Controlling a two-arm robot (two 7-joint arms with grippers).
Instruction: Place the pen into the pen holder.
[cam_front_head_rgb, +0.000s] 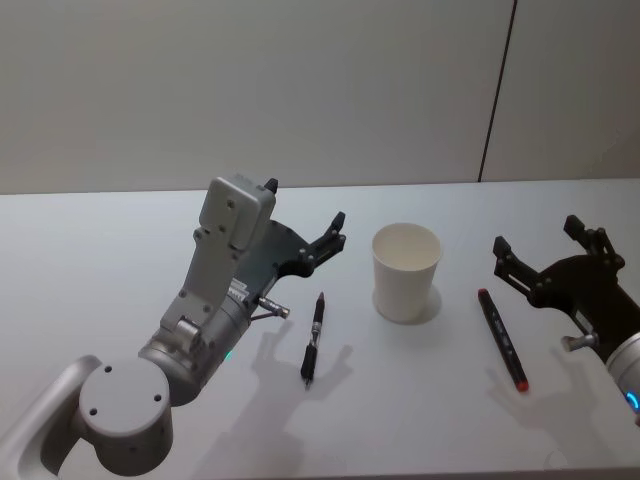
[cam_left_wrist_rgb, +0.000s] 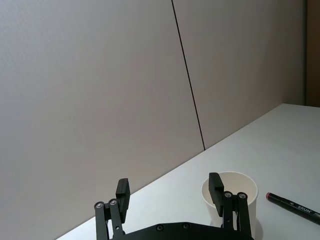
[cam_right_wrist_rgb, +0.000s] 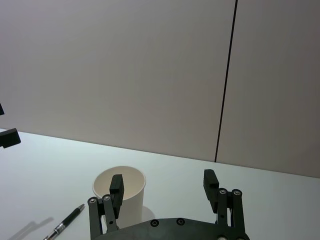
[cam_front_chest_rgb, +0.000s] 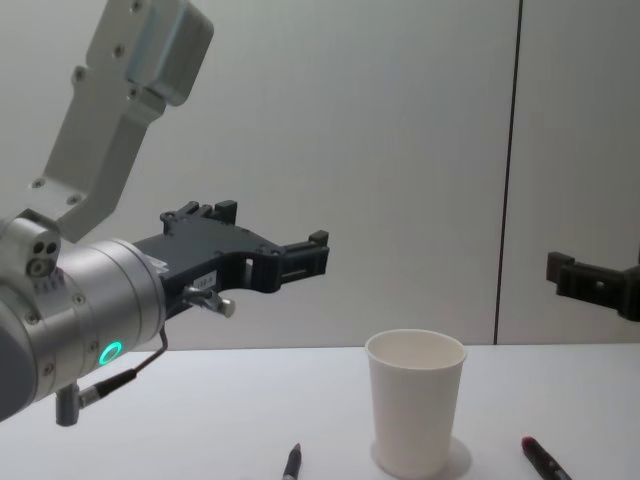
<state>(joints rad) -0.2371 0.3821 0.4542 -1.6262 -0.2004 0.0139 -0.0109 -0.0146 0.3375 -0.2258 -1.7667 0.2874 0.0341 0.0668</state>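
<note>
Pen holder (cam_front_head_rgb: 406, 275): plain white paper cup, tapered, rolled rim. It stands upright on the white table (cam_front_head_rgb: 100, 250), between a black pen (cam_front_head_rgb: 314, 338) on its left and a black marker (cam_front_head_rgb: 502, 338) with red ends on its right (both lie flat, apart from the pen holder). Writing: white lettering on the marker barrel, seemingly "SRUN". Left gripper (cam_front_head_rgb: 305, 203): fingers spread, grasping nothing, raised left of the pen holder. Right gripper (cam_front_head_rgb: 536, 235): fingers spread, grasping nothing, right of the pen holder

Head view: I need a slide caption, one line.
Open left gripper and open right gripper flank the upright paper cup; black pen and red-tipped marker lie on the table.
</note>
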